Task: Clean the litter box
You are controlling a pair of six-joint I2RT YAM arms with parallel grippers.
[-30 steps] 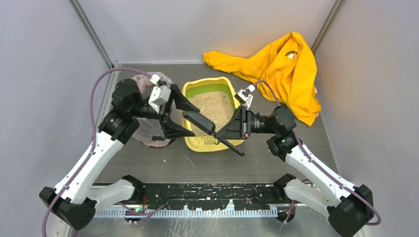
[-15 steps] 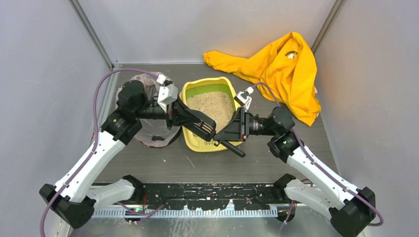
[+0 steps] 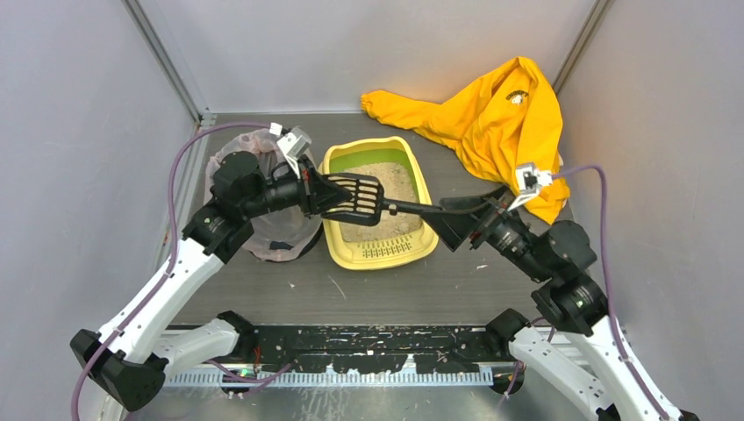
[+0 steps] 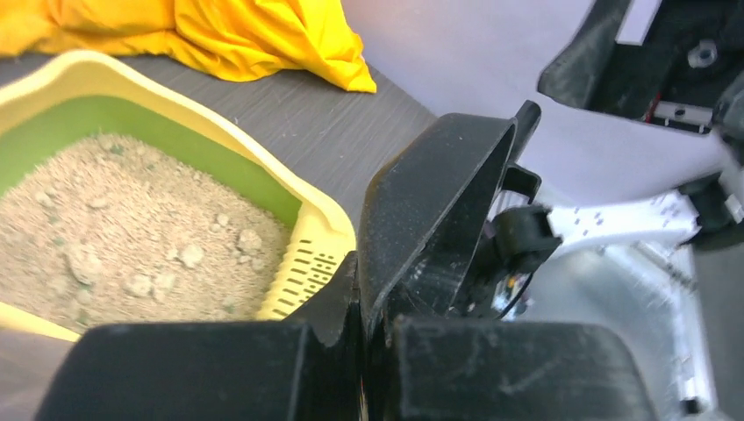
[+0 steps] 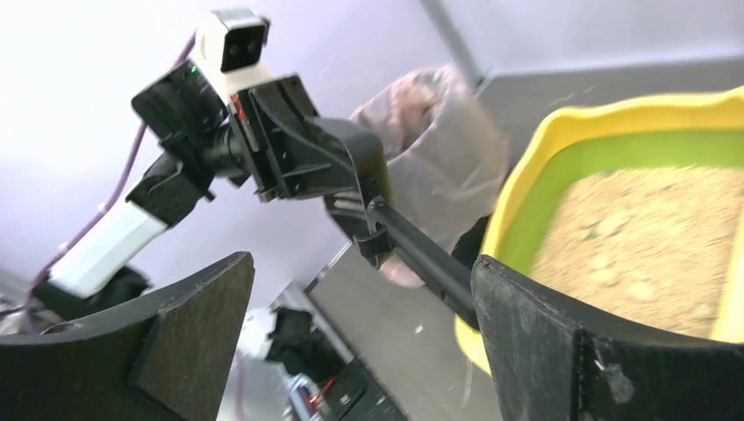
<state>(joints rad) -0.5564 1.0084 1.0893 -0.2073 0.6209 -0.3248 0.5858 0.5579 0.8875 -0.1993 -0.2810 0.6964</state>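
The yellow litter box (image 3: 379, 253) with green inner wall and beige litter sits mid-table. Above its left side hangs a black slotted scoop (image 3: 360, 197), level, its handle pointing right. My left gripper (image 3: 329, 195) is shut on the scoop's head. In the left wrist view the scoop (image 4: 439, 197) rises from the closed left gripper (image 4: 364, 324) beside the litter box (image 4: 320, 230). My right gripper (image 3: 456, 219) stands open at the handle's end. In the right wrist view the scoop's handle (image 5: 421, 256) runs past one finger of the open right gripper (image 5: 360, 281), ungripped, next to the litter box (image 5: 561, 123).
A round bin lined with a translucent bag (image 3: 263, 219) stands left of the litter box, under the left arm. A yellow garment (image 3: 500, 114) lies at the back right, touching the wall. Grey walls close in on three sides.
The left gripper closed on the scoop's head. The right gripper opened, let go of the handle and drew back to the right. The scoop swung level over the box.
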